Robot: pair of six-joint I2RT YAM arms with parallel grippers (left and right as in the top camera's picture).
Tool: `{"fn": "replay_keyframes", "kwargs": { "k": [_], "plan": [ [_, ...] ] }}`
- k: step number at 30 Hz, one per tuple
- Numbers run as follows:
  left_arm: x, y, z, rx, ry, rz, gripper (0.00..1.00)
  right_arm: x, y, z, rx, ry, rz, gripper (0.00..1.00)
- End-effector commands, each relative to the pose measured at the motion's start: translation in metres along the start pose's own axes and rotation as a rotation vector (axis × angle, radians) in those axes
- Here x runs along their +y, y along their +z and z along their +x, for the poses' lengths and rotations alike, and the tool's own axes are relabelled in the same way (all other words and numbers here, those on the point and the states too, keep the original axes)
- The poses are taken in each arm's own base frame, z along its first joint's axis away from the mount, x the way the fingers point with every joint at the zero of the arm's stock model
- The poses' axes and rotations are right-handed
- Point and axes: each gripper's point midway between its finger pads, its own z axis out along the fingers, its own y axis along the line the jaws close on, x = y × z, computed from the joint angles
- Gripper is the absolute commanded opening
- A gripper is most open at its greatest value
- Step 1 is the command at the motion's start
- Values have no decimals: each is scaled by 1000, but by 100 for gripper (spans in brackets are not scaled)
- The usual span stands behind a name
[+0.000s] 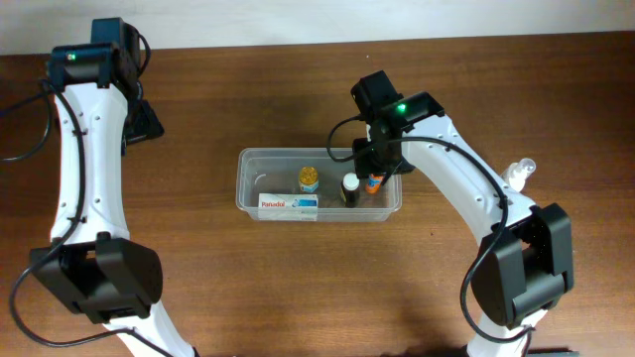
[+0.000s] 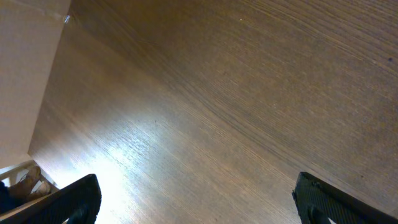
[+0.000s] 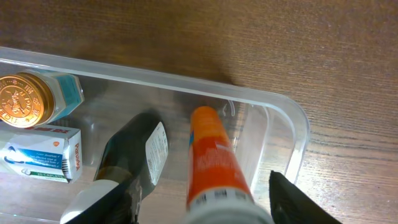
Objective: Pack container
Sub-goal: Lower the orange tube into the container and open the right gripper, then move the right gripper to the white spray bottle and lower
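Observation:
The clear container point(image 1: 241, 184) sits mid-table; its rim point(image 3: 273, 99) also shows in the right wrist view. Inside it stand an orange bottle point(image 1: 374, 182) point(image 3: 214, 155), a dark bottle point(image 1: 349, 188) point(image 3: 134, 155) and a gold-lidded jar point(image 1: 309, 179) point(image 3: 25, 99), and a white box point(image 1: 289, 205) point(image 3: 40, 152) lies there too. My right gripper point(image 1: 375, 171) point(image 3: 208, 202) is open over the container's right end, its fingers straddling the orange bottle with a gap on each side. My left gripper point(image 1: 144, 119) point(image 2: 196, 199) is wide open over bare wood at the back left, holding nothing.
A small clear bottle point(image 1: 520, 174) stands on the table right of the container, beside my right arm. The dark bottle leans close against my right gripper's left finger point(image 3: 121, 199). The container's end wall is just beyond the right finger point(image 3: 292, 199).

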Motion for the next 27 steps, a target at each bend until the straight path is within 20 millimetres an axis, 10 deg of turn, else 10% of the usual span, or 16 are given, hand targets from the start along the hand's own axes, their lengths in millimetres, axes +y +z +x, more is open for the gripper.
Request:
{"fn": "replay_keyframes", "kwargs": {
  "k": [1,13,27],
  "plan": [
    [4,-3,-1,-12,-11,-10,99,0,-13,-11,-38,1,-3,60],
    [4,-3,-1,-12,-11,-10,99,-33,-121,-44,-180,94,-16,69],
    [4,-3,-1,-12,-10,-10,99,-224,-139,8,-21,484,121,70]
  ]
}}
